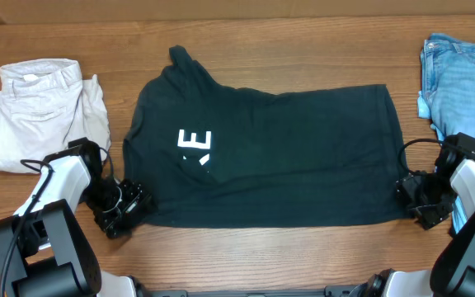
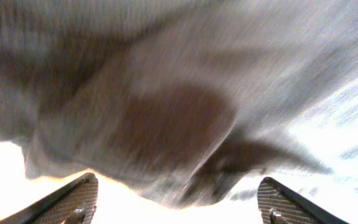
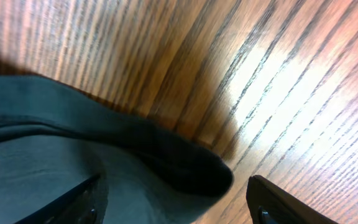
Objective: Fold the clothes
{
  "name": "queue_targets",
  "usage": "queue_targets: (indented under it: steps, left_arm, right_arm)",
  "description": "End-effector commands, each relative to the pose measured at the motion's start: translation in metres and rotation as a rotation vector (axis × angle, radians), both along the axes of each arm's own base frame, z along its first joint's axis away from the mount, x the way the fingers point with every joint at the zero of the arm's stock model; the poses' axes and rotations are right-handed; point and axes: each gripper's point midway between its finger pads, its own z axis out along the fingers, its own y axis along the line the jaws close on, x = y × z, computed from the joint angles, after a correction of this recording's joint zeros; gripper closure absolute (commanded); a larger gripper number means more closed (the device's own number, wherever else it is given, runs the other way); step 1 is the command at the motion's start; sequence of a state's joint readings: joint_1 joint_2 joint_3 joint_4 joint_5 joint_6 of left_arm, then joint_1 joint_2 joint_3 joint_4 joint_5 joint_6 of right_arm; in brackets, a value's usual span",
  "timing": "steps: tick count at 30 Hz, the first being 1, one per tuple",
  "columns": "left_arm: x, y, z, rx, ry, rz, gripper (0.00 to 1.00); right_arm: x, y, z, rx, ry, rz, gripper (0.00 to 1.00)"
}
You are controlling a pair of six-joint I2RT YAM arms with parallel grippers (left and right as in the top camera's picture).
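I count one black T-shirt (image 1: pixel 279 157), one folded pair of beige trousers (image 1: pixel 44 111) and one pair of light-blue jeans (image 1: pixel 460 78): three garments on one wooden table (image 1: pixel 262 256). Of my own pincers there are two, the left pincer (image 1: pixel 124 210) and the right pincer (image 1: pixel 412 202).

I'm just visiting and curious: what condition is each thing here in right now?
Black T-shirt: folded over, lying flat, one sleeve poking out.
Beige trousers: folded, lying aside.
Jeans: folded, partly out of frame.
Left gripper: open, at the shirt's corner.
Right gripper: open, shirt corner between its fingers.
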State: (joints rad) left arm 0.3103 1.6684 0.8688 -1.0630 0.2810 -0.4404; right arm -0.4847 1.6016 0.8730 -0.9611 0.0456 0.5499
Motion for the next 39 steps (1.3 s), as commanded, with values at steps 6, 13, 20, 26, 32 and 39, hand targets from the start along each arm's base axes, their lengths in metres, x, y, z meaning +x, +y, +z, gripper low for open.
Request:
queue_targets:
  steps: [6, 13, 20, 26, 32, 39]
  left_arm:
    - [0.026, 0.009, 0.065, 0.027, -0.151, -0.059, 0.13]
    - [0.171, -0.028, 0.190, 0.000, -0.916, -0.522, 0.25]
    - [0.329, -0.056, 0.144, 0.090, -1.005, -0.815, 0.04]
    - [0.408, -0.059, 0.057, 0.145, -1.049, -0.852, 0.00]
    - [0.436, -0.096, 0.031, 0.233, -1.140, -0.972, 0.14]
    - [0.424, -0.090, 0.031, 0.249, -1.061, -0.981, 0.96]
  right_arm:
    - [0.025, -0.011, 0.034, -0.049, -0.137, -0.010, 0.24]
    - [0.125, 0.084, 0.122, 0.339, -0.696, 0.499, 0.37]
    - [0.125, 0.103, 0.123, 0.362, -0.680, 0.550, 0.30]
    - [0.115, 0.106, 0.120, 0.389, -0.640, 0.535, 0.31]
    - [0.103, 0.106, 0.114, 0.395, -0.578, 0.521, 0.32]
    - [0.107, 0.094, 0.109, 0.318, -0.567, 0.529, 0.32]
